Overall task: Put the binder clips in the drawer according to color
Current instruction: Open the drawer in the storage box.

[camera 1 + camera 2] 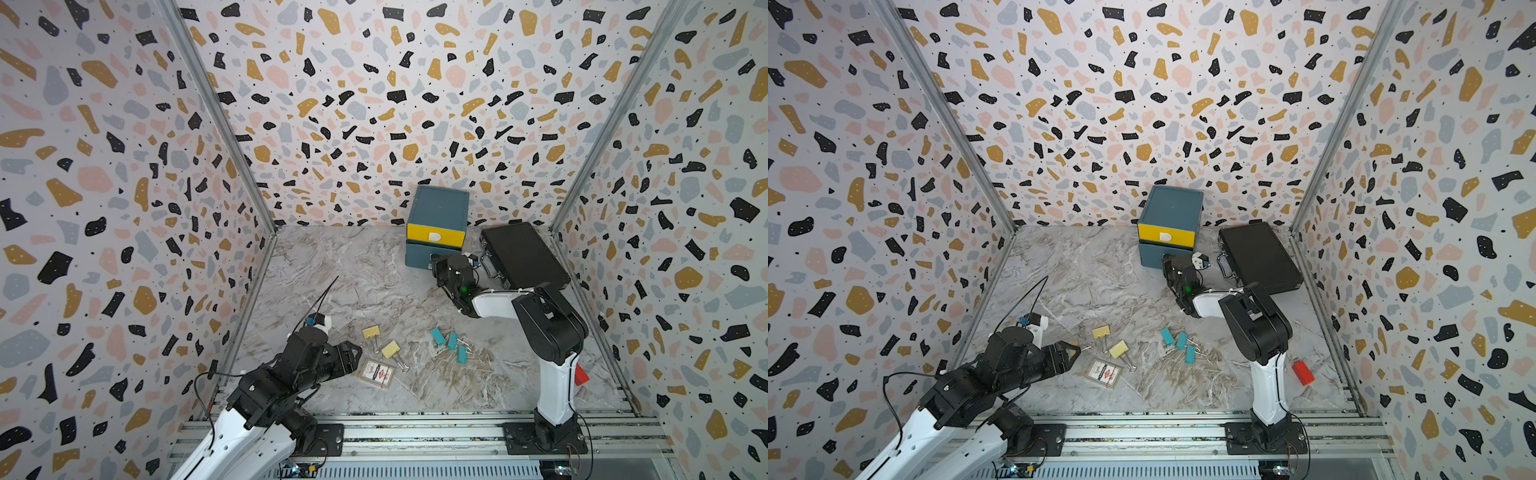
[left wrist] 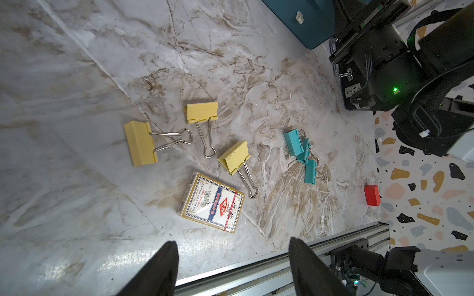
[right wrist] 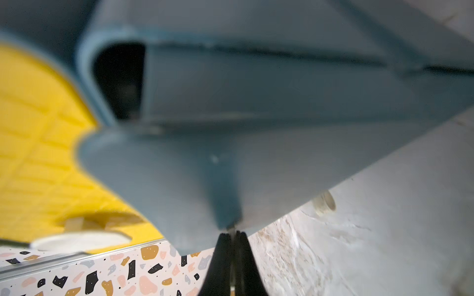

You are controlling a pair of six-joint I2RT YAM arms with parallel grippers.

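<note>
I see a card pack (image 2: 211,202) on the marble tabletop (image 2: 77,102). Just beside it lie three yellow binder clips (image 2: 202,112); near it, three teal binder clips (image 2: 292,142), seemingly touching; well apart, a red block (image 2: 372,194), the drawer (image 1: 436,208), a briefcase (image 1: 523,253).

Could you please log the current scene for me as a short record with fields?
yellow clips: three, loose on the table
teal clips: three, bunched together
pink clips: none in view
drawer chest: by the back wall
left gripper: open, empty, near the yellow clips
right gripper: shut at the teal drawer front under the yellow drawer, apparently pinching its edge
other items: card pack, red block, black briefcase
</note>
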